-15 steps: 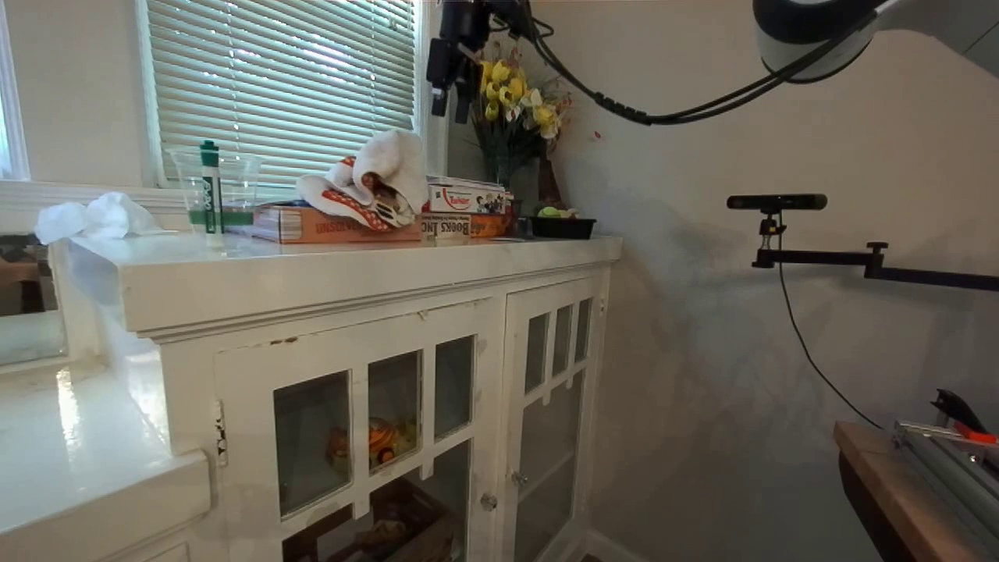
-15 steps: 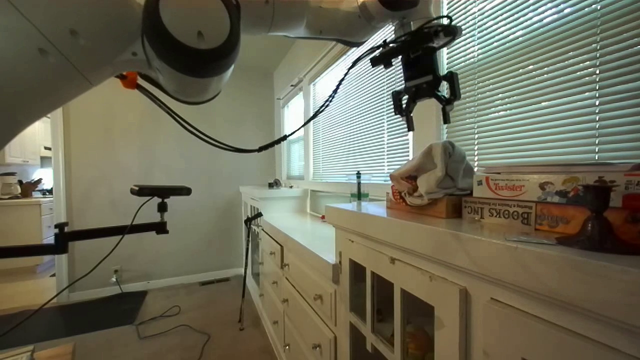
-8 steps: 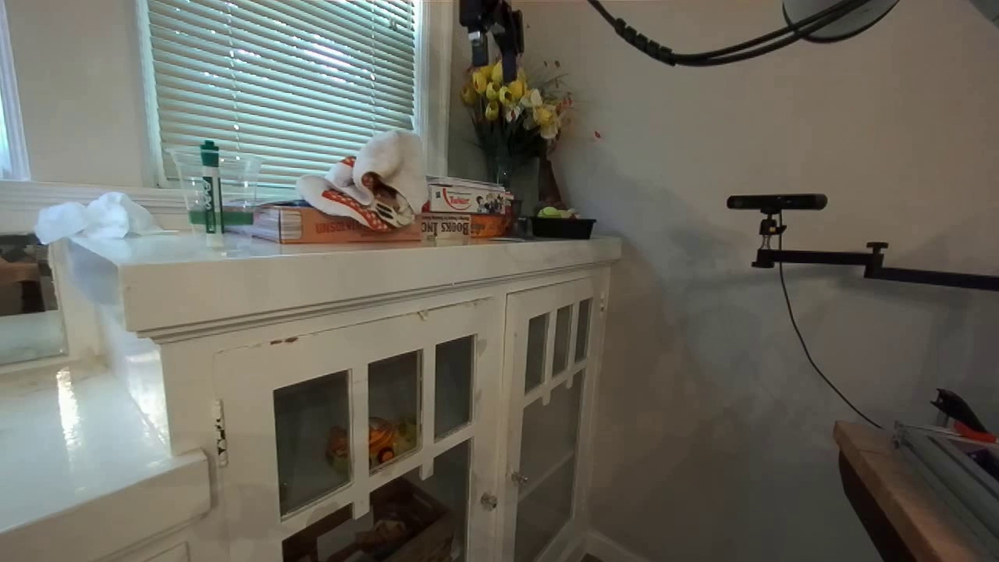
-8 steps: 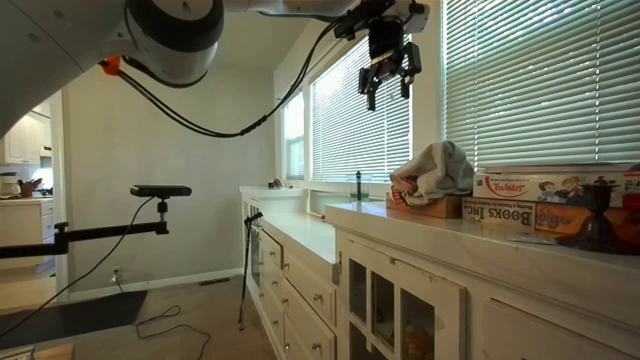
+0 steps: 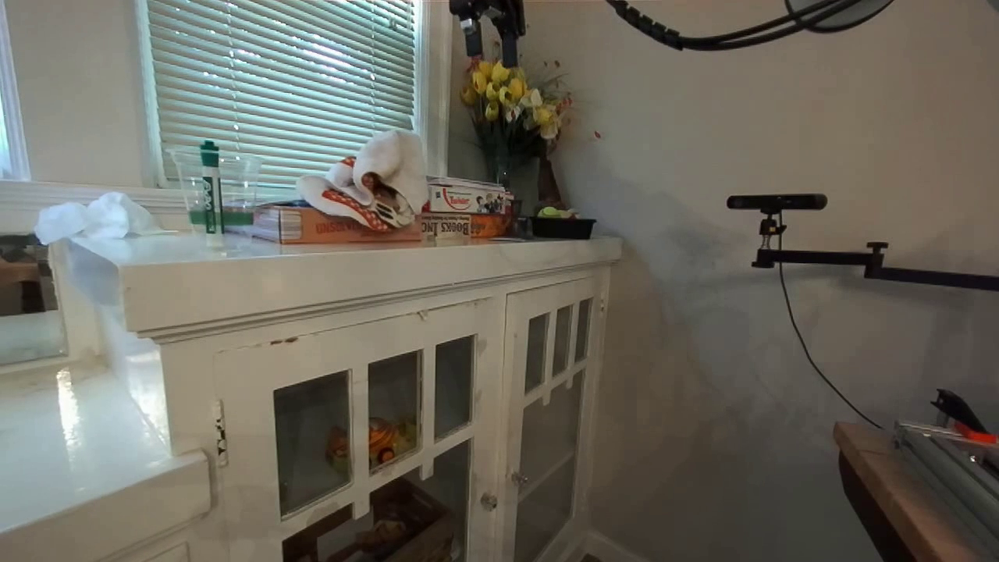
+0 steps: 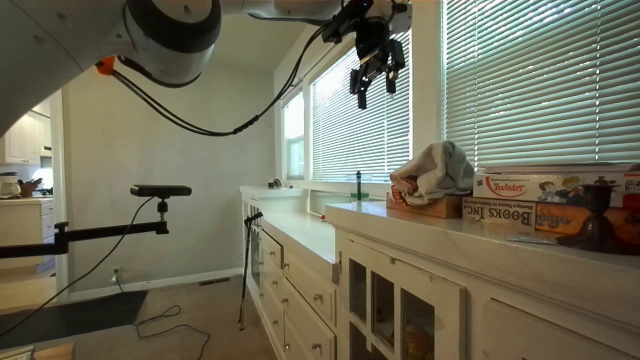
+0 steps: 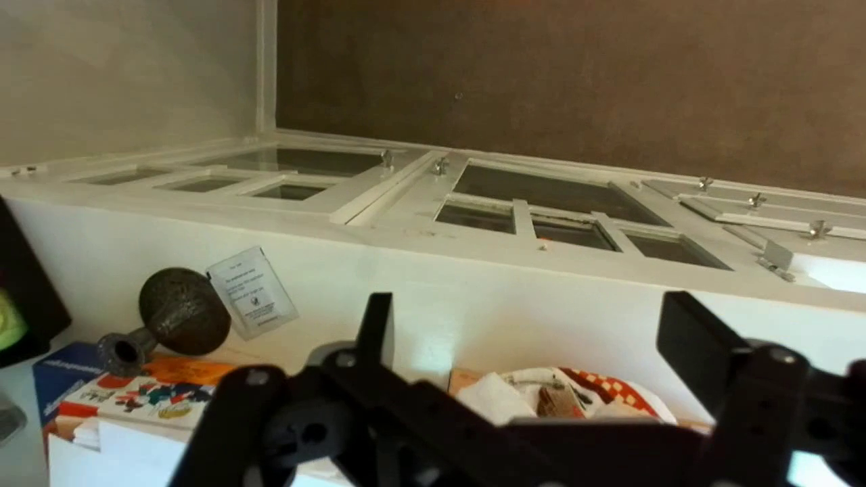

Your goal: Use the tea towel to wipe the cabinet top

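The tea towel, white with a red checked border, lies crumpled in a heap. It shows in both exterior views (image 5: 394, 168) (image 6: 437, 172) and at the bottom of the wrist view (image 7: 494, 396), partly hidden there by the gripper body. It rests on an orange-brown box (image 5: 343, 228) on the white cabinet top (image 6: 395, 218). My gripper is open and empty, high above the cabinet and well clear of the towel, in both exterior views (image 5: 491, 59) (image 6: 376, 100). In the wrist view the fingers (image 7: 528, 297) stand wide apart with bare cabinet top between their tips.
Twister (image 6: 510, 187) and Books Inc (image 6: 500, 211) boxes stand beside the towel. A dark candlestick (image 6: 597, 215), sachet (image 7: 252, 292), black tray (image 5: 562, 227), flowers (image 5: 507, 94), clear cup (image 5: 242, 183), green marker (image 5: 211, 191) and crumpled white tissue (image 5: 105, 216) are also on the cabinet.
My gripper has risen and shifted away from above the towel, mostly in the first half second and slightly since. It stays open. The towel and the other objects have not moved.
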Available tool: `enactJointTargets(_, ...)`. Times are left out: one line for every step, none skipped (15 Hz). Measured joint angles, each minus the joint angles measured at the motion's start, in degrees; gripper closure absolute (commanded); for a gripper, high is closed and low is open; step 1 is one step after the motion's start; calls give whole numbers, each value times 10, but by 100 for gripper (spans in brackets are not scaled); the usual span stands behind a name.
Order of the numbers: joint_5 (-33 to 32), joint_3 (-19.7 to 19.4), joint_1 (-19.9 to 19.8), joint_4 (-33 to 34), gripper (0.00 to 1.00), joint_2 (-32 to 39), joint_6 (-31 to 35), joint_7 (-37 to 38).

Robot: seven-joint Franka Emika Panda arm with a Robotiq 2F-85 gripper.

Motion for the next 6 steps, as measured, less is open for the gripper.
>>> enactJointTargets(-9, -1, 6, 0, 0, 1, 20, 0)
enactJointTargets(-18, -3, 13, 0, 0, 3, 41, 0)
enactJointTargets(-23, -3, 18, 0, 0, 6, 60, 0)
enactJointTargets(-26, -3, 24, 0, 0, 9, 76, -2)
enactJointTargets(-28, -3, 28, -1, 0, 12, 88, -3)
enactJointTargets(-29, -3, 32, -1, 0, 15, 95, -3)
